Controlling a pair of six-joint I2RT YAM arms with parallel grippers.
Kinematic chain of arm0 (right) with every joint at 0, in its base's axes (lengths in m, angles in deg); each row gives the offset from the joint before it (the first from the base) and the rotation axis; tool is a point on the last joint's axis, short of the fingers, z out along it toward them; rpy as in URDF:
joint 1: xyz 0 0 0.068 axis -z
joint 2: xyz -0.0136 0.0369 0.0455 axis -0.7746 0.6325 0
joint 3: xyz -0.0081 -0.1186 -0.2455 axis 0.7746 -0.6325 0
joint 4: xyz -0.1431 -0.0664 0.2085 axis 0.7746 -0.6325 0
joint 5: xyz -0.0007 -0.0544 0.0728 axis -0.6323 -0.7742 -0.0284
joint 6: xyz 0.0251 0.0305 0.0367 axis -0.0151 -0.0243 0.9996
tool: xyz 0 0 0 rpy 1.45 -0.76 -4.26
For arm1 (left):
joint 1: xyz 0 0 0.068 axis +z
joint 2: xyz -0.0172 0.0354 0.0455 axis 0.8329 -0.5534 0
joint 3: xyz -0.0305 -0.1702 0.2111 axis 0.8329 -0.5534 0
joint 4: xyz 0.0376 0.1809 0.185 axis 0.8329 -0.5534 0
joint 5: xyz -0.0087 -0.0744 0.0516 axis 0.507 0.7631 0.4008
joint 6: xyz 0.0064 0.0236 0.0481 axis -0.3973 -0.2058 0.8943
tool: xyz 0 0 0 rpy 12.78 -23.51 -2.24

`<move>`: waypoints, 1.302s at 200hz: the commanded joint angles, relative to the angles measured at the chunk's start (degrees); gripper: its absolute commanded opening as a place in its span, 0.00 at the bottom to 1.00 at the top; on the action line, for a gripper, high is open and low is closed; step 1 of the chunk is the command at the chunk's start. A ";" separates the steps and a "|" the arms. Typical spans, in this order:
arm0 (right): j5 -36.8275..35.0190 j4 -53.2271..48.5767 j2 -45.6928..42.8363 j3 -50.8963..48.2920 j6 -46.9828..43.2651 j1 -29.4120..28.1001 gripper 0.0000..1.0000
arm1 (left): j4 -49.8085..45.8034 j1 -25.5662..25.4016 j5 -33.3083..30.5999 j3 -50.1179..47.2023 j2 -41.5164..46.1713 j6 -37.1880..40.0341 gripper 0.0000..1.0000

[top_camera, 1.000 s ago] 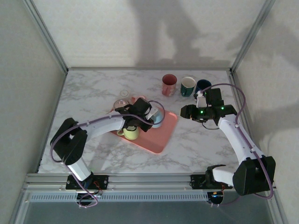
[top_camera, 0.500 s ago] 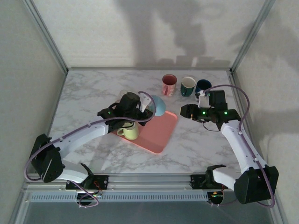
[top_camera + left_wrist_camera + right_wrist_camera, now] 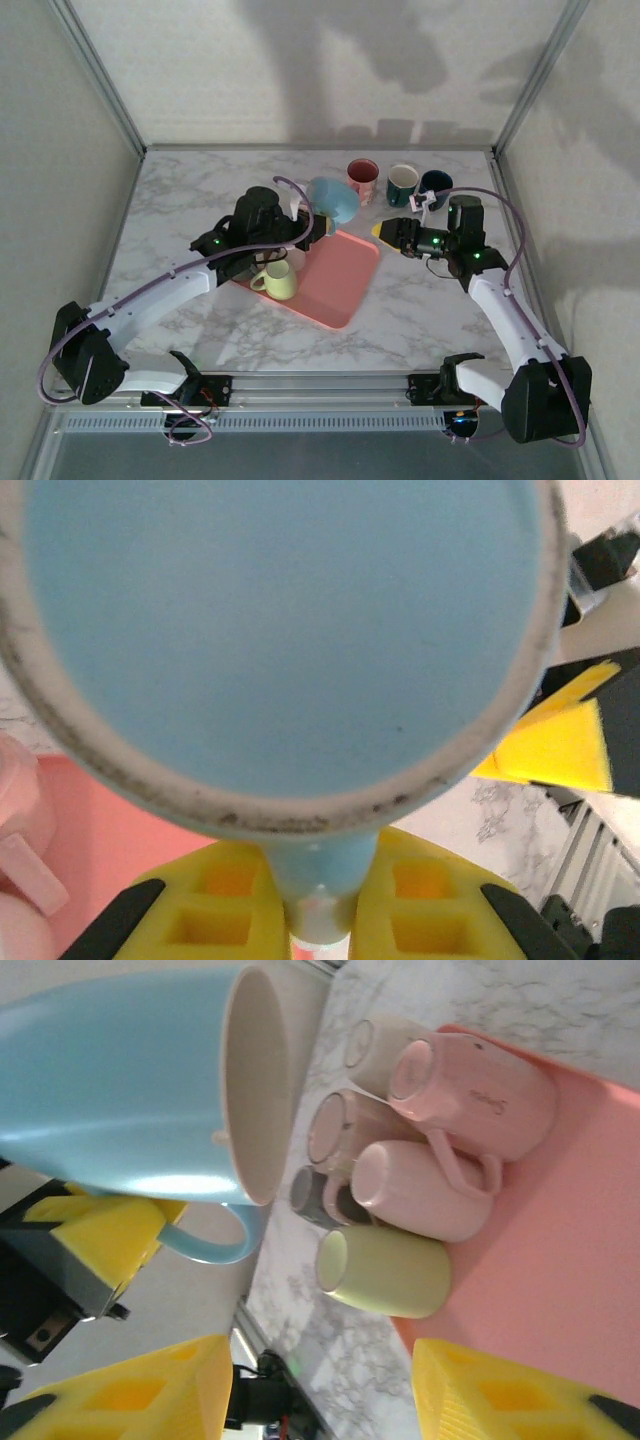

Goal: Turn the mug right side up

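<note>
Several mugs (image 3: 415, 1188) on pink tray (image 3: 345, 285); blue mug (image 3: 335, 200) in left gripper (image 3: 310, 226); right gripper (image 3: 383, 231) wide.

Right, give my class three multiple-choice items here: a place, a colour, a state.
1. Where do the three upright mugs stand? A at the table's far edge; B by the arm bases; C stacked together.
2. What colour is the mug in the left gripper? A yellow; B light blue; C red.
3. The right gripper is: A open; B shut on a mug; C shut empty.
Answers: A, they line the back edge; B, its blue handle sits between the fingers; A, its fingers stand wide apart.
</note>
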 commanded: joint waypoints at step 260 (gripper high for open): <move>-7.96 55.70 9.05 -4.94 40.59 -13.02 0.56 | 38.50 2.28 4.89 -7.77 2.30 -24.96 0.00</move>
